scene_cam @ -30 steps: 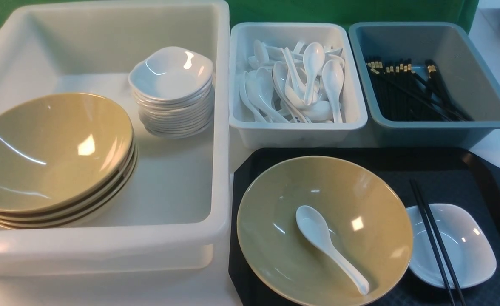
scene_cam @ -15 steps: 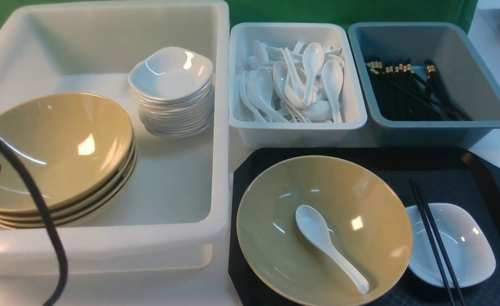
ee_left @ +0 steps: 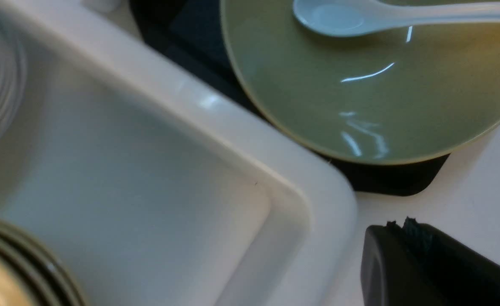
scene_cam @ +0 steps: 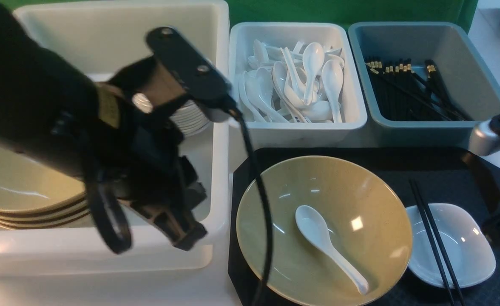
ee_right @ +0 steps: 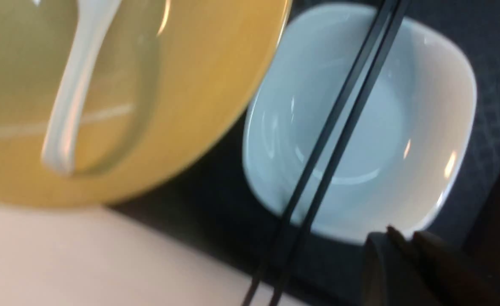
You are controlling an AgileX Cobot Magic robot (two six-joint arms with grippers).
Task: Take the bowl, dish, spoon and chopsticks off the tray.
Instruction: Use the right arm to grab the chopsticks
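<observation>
Left arm [scene_cam: 41, 110] black and bulky, tan patches, silver screw heads [scene_cam: 139, 102], black cable [scene_cam: 260, 182] trailing off it. Left gripper [scene_cam: 187, 237] black too. Right arm [scene_cam: 490, 134]: silver-grey link, black cap.

glossy bowl [scene_cam: 360, 191], diamond-textured plastic tray [scene_cam: 454, 178]

The white tub [scene_cam: 221, 187] sits right under my left jaws, its near corner just beside them. Inside it, the stacked tan bowls [scene_cam: 24, 191] lie to the jaws' left. The stacked white dishes [scene_cam: 190, 119] are beyond the jaws, half hidden. Ahead and right of the jaws stands a white bin [scene_cam: 296, 134] of loose spoons [scene_cam: 313, 63]. Further right is a grey-blue bin [scene_cam: 424, 134] of gold-tipped black sticks [scene_cam: 403, 93].
</observation>
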